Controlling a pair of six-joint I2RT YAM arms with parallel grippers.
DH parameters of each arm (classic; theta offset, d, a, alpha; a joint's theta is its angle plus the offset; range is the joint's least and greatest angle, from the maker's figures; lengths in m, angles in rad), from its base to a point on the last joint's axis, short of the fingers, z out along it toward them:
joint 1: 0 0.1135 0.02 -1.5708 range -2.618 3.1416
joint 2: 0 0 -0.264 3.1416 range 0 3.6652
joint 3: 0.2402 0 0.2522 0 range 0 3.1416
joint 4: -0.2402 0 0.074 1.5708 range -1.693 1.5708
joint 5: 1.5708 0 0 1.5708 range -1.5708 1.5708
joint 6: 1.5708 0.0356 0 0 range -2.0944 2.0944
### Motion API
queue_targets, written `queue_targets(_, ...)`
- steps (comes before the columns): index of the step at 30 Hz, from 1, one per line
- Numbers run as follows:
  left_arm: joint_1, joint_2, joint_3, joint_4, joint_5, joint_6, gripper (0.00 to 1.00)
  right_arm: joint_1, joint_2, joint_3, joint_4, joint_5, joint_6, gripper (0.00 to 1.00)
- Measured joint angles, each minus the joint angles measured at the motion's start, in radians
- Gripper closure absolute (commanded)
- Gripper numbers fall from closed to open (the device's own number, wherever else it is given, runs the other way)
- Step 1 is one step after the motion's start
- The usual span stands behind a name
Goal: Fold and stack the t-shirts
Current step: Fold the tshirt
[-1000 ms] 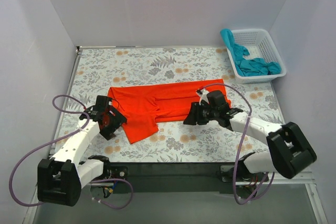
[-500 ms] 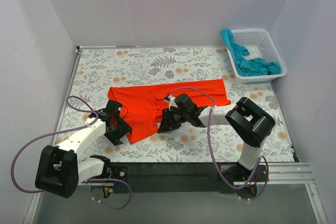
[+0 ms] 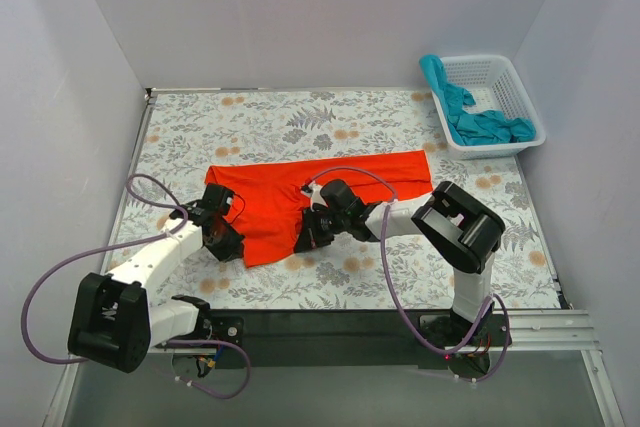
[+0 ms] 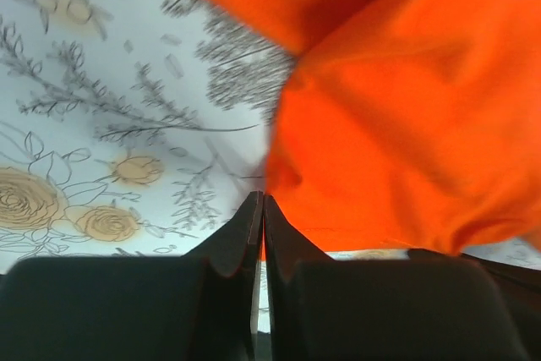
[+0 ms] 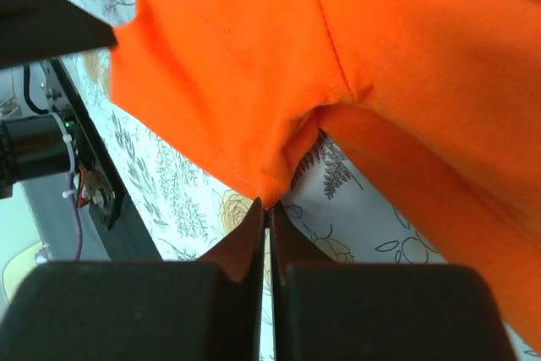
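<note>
An orange t-shirt (image 3: 320, 190) lies partly folded across the middle of the flower-patterned table (image 3: 330, 117). My left gripper (image 3: 228, 244) is shut on its near left edge, the cloth (image 4: 389, 107) pinched at the fingertips (image 4: 263, 202). The right gripper (image 3: 305, 238) is shut on the near right corner of the same flap; the orange fabric (image 5: 254, 73) bunches just above the closed tips (image 5: 268, 207). Teal t-shirts (image 3: 478, 119) sit in a white basket (image 3: 527, 95) at the back right.
The basket stands against the right wall. Grey walls close in the table on the left, back and right. Purple cables (image 3: 140, 192) loop off both arms over the table. A black bar (image 3: 330, 325) runs along the near edge.
Both arms have moved in to the near flap of the orange t-shirt, the right arm sweeping left, and both grippers have shut on its edge.
</note>
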Motion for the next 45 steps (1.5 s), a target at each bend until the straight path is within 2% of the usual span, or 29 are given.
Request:
queue_targets(6, 0.0, 0.046, 0.172, 0.026, -0.072, 0.046, 1.0, -0.034, -0.001, 0.043, -0.031, 0.01, -0.003, 0.99)
queue_targets(13, 0.0, 0.188, 0.309, 0.094, -0.14, 0.127, 1.0, -0.114, 0.005, 0.181, -0.071, 0.009, -0.01, 0.99)
queue_targets(21, 0.008, 0.322, 0.441, 0.237, -0.206, 0.254, 1.0, -0.158, 0.114, 0.348, -0.087, -0.013, -0.018, 0.99)
queue_targets(27, 0.013, 0.391, 0.484, 0.357, -0.245, 0.338, 1.0, -0.172, 0.197, 0.414, -0.105, -0.025, -0.014, 0.99)
queue_targets(35, 0.016, 0.48, 0.486, 0.487, -0.238, 0.42, 1.0, -0.197, 0.214, 0.417, -0.117, -0.024, 0.0, 0.98)
queue_targets(43, 0.017, 0.508, 0.486, 0.545, -0.239, 0.443, 1.0, -0.219, 0.216, 0.418, -0.116, -0.023, 0.001, 0.89)
queue_targets(44, 0.017, 0.512, 0.486, 0.548, -0.239, 0.443, 1.0, -0.221, 0.216, 0.418, -0.116, -0.02, 0.002, 0.86)
queue_targets(45, 0.018, 0.517, 0.486, 0.551, -0.238, 0.443, 1.0, -0.223, 0.216, 0.418, -0.116, -0.018, 0.001, 0.77)
